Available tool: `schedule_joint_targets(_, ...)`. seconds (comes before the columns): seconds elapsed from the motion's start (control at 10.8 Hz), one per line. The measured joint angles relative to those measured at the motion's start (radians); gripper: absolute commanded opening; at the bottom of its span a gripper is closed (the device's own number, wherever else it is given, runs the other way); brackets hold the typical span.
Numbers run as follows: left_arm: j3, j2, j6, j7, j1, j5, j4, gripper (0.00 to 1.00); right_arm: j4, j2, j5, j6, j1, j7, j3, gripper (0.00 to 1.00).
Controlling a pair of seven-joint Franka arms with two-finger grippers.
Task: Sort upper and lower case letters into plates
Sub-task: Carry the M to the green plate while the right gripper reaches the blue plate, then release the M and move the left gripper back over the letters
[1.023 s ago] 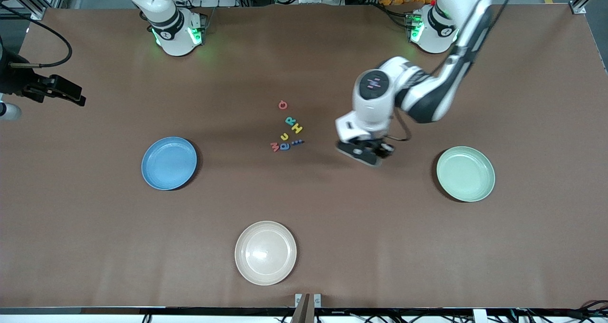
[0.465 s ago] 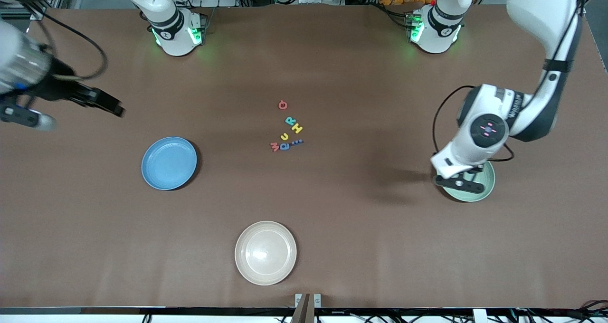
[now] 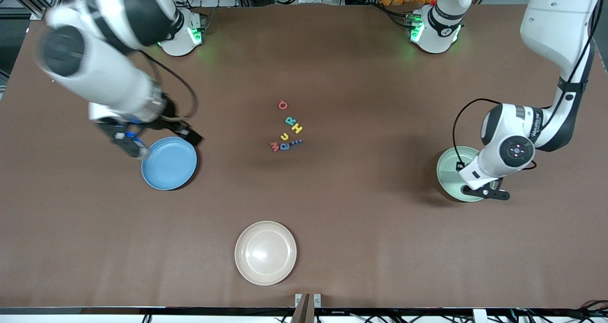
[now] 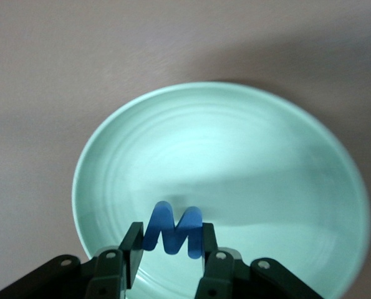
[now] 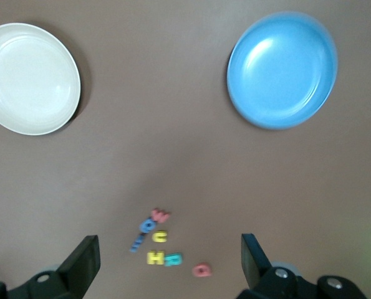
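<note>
The left arm reaches out from its base at one o'clock, elbow high, wrist bent straight down; its left hand (image 4: 169, 258) hangs low with fingers (image 4: 130, 246) pinched on a blue letter M (image 4: 173, 229). The right arm sweeps from eleven o'clock, its right hand (image 5: 169, 265) raised, fingers spread wide and empty.

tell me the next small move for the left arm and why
Probably open the left gripper and let go. It is shut on a blue letter M and hangs right over the mint green plate, which has nothing in it yet, so the letter should land inside. The right gripper is open above the blue plate's rim, away from this drop.
</note>
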Motion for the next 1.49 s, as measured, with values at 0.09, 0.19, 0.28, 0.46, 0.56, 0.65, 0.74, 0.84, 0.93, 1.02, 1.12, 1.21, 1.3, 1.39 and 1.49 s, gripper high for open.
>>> schedule_joint_targets(0.09,0.015,0.004,0.006,0.061,0.004,-0.068,0.009,1.0,0.0,0.032,0.0,0.034,0.041,0.094,0.0,1.0)
schedule_joint_targets(0.19,0.022,0.003,0.008,0.12,0.005,-0.125,0.02,1.0,0.0,0.063,-0.001,0.065,0.077,0.176,0.0,1.0)
schedule_joint_targets(0.28,0.022,0.0,0.009,0.151,0.002,-0.152,0.035,1.0,-0.001,0.095,-0.002,0.093,0.11,0.247,0.0,1.0)
schedule_joint_targets(0.46,0.014,-0.038,-0.025,0.152,-0.035,-0.163,0.065,1.0,-0.002,0.17,-0.002,0.164,0.174,0.368,-0.001,1.0)
schedule_joint_targets(0.56,0.01,-0.072,-0.076,0.139,-0.07,-0.165,0.079,1.0,-0.003,0.206,-0.002,0.196,0.201,0.413,-0.001,1.0)
schedule_joint_targets(0.65,0.007,-0.113,-0.144,0.114,-0.111,-0.166,0.095,1.0,-0.004,0.244,-0.003,0.233,0.226,0.461,-0.001,1.0)
schedule_joint_targets(0.74,0.005,-0.158,-0.194,0.093,-0.151,-0.166,0.107,1.0,-0.006,0.281,-0.003,0.27,0.245,0.509,-0.002,1.0)
schedule_joint_targets(0.84,0.003,-0.205,-0.231,0.078,-0.186,-0.166,0.113,1.0,-0.006,0.318,-0.003,0.306,0.257,0.562,-0.002,1.0)
schedule_joint_targets(0.93,0.002,-0.25,-0.263,0.065,-0.216,-0.166,0.115,1.0,-0.006,0.349,-0.003,0.334,0.263,0.605,-0.002,1.0)
schedule_joint_targets(1.02,0.002,-0.291,-0.287,0.043,-0.247,-0.166,0.115,1.0,-0.006,0.373,-0.003,0.358,0.264,0.632,-0.002,1.0)
schedule_joint_targets(1.12,0.001,-0.326,-0.308,0.004,-0.281,-0.166,0.115,1.0,-0.006,0.387,-0.003,0.38,0.264,0.646,-0.004,1.0)
schedule_joint_targets(1.21,-0.001,-0.353,-0.326,-0.043,-0.32,-0.166,0.115,1.0,-0.006,0.398,-0.003,0.398,0.264,0.666,-0.005,1.0)
schedule_joint_targets(1.3,-0.012,-0.371,-0.338,-0.086,-0.349,-0.166,0.114,1.0,-0.006,0.411,-0.003,0.409,0.265,0.684,-0.004,1.0)
schedule_joint_targets(1.39,-0.035,-0.385,-0.343,-0.116,-0.362,-0.166,0.114,1.0,-0.006,0.424,-0.003,0.415,0.271,0.697,-0.004,1.0)
schedule_joint_targets(1.49,-0.056,-0.391,-0.344,-0.137,-0.366,-0.166,0.113,1.0,-0.006,0.437,-0.003,0.419,0.279,0.702,-0.004,1.0)
